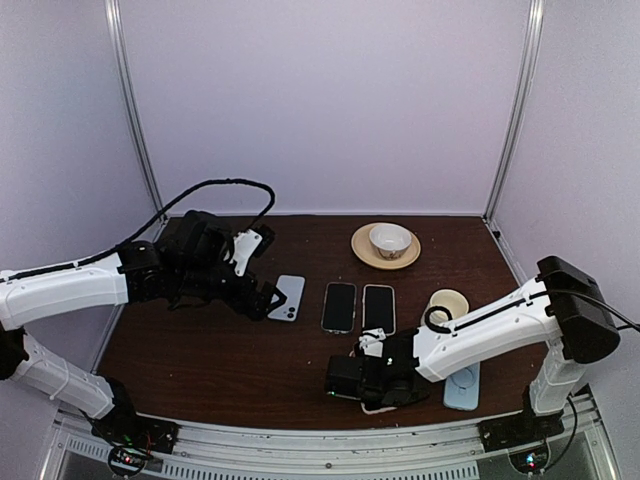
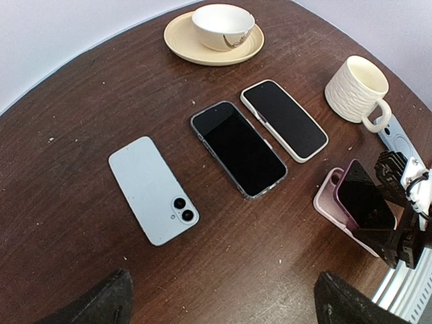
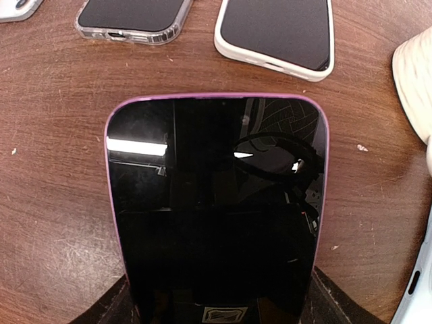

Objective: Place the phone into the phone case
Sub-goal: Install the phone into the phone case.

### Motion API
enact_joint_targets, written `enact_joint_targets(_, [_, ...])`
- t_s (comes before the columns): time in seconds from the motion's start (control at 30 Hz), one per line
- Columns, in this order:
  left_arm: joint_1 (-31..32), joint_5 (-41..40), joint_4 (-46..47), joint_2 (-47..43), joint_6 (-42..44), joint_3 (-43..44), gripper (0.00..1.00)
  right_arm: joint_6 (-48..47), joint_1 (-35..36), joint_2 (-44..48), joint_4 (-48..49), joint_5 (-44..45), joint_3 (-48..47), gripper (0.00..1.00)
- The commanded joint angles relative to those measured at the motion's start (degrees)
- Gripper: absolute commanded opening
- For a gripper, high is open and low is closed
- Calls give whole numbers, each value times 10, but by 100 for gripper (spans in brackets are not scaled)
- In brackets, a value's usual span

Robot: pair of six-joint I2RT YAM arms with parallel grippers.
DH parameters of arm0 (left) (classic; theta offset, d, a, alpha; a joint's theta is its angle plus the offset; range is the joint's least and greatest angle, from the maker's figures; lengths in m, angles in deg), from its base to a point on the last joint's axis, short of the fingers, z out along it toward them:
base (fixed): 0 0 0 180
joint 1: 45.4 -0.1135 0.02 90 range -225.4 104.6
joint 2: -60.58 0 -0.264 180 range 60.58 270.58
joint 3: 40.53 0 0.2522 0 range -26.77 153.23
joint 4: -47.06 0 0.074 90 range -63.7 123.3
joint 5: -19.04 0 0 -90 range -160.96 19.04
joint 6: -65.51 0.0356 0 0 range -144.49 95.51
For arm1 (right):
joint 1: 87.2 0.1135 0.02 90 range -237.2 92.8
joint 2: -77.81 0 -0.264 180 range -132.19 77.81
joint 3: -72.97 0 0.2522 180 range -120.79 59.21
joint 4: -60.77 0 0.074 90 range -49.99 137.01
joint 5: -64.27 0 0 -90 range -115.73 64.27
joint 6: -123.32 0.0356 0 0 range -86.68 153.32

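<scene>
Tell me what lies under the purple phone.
A pale pink case lies on the table under the tilted purple phone. Only its edge shows; the phone covers the rest.

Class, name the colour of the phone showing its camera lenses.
Pale blue phone; clearest in left wrist view.

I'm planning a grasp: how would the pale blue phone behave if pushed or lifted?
The pale blue phone looks like a stiff flat slab, so it probably won't bend. Lying flat on the table with a smooth back, it would likely slide rather than tip, and its thin edges may be hard to pinch.
</scene>
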Motion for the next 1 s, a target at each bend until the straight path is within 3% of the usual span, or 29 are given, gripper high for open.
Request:
enact_joint_targets(0.0, [-5, 10, 4, -2, 5, 6, 98, -15, 0, -18, -9, -49, 4, 49])
enact_joint_targets(0.2, [-6, 10, 3, -4, 5, 6, 98, -24, -1, -20, -17, -48, -9, 72])
enact_joint_targets(0.33, [-7, 10, 3, -4, 5, 6, 98, -26, -1, -17, -25, -45, -13, 80])
enact_joint_targets(0.97, [-8, 10, 3, -4, 6, 6, 97, -84, -2, 43, -81, -64, -44, 85])
